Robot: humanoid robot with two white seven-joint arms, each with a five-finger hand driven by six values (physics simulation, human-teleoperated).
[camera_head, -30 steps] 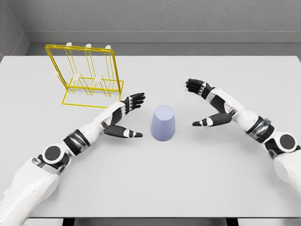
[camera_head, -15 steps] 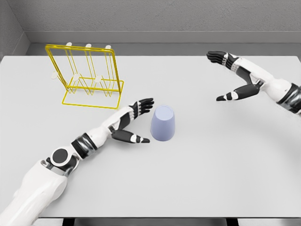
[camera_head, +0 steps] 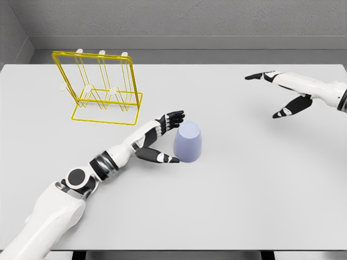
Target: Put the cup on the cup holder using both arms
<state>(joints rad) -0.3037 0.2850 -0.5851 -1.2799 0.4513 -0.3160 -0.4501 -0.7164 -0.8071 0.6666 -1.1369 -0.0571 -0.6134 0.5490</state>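
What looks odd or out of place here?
The cup stands upside down, base up, apparently mouth on the table. The right hand is open far off at the right, though the task needs both arms. The holder stands upright; nothing is spilled.

Bright, even, diffuse light from overhead; no glare or hotspots. Table (camera_head: 244,189) renders flat light grey, shadows soft and faint: slight contact shading under the cup (camera_head: 188,142) and along the left arm. Sharp near to far, no motion blur, no visible edge distortion. Thin yellow cup holder (camera_head: 100,86) wires show mild aliasing.
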